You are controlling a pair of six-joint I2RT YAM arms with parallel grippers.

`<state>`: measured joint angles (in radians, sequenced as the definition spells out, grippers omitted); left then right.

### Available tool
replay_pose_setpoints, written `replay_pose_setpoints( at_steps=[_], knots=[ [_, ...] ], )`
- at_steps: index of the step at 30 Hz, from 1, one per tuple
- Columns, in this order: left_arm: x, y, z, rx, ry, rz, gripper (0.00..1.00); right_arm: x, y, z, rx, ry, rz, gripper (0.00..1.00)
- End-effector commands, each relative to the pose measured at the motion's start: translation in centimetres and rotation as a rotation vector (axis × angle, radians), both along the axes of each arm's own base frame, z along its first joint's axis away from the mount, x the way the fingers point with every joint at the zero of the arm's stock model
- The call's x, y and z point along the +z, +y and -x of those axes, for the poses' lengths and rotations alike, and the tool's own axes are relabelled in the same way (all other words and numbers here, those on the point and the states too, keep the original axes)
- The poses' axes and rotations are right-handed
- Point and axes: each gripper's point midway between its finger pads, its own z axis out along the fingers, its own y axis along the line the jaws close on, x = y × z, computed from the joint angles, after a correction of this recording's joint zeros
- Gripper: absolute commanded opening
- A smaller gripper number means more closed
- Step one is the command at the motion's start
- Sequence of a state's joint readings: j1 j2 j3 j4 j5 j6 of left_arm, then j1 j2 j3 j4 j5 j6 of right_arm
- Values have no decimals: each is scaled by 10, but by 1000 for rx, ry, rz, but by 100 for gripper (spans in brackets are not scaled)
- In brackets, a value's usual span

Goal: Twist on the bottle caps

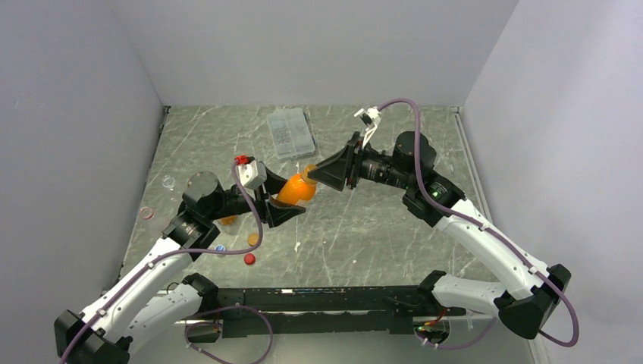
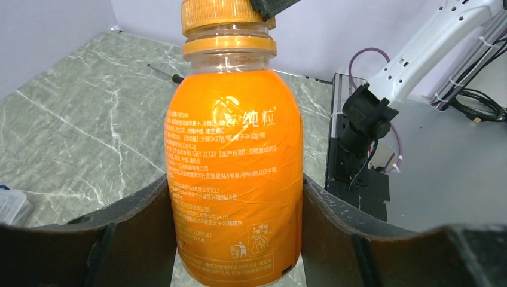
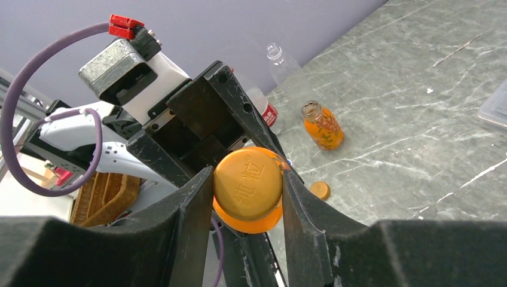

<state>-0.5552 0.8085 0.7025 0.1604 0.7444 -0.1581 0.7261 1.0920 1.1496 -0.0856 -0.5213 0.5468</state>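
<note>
**Cap being threaded onto an orange bottle held in the air between the two arms**

The left gripper (image 2: 236,230) clasped the orange bottle (image 2: 233,161) by its body, above the table (image 1: 364,227). The right gripper (image 3: 248,200) pinched the orange cap (image 3: 247,182), which sat on the bottle's neck. The next move likely called for a wrist turn with the cap square to the threads. A second bottle (image 3: 323,125) stood uncapped on the table.

Orange bottle (image 2: 233,179) with white lettering at frame centre, orange cap (image 3: 248,185) with raised lettering, grey marble-patterned table (image 1: 379,227) with white veins, red cap (image 1: 249,258) at lower left, purple cable (image 1: 418,136) at upper right.
</note>
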Motion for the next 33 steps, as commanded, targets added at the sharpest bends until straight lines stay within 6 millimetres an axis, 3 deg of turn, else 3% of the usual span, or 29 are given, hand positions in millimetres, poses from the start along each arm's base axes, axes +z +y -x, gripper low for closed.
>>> replay_pose_setpoints(
  at_steps=[1,9,21,28,33],
  knots=[
    [52,13,-29,172,-115,153,0,-21,4,28,114,82,49,35],
    [50,9,-31,157,-134,147,0,-29,7,25,114,108,81,35],
    [65,-4,-70,326,-331,80,0,-62,2,-22,-196,406,252,32],
    [64,-18,-92,403,-424,53,0,-70,-1,-47,-355,506,311,26],
    [53,-28,-98,400,-415,53,0,-66,-4,-55,-418,510,284,29]
  ],
)
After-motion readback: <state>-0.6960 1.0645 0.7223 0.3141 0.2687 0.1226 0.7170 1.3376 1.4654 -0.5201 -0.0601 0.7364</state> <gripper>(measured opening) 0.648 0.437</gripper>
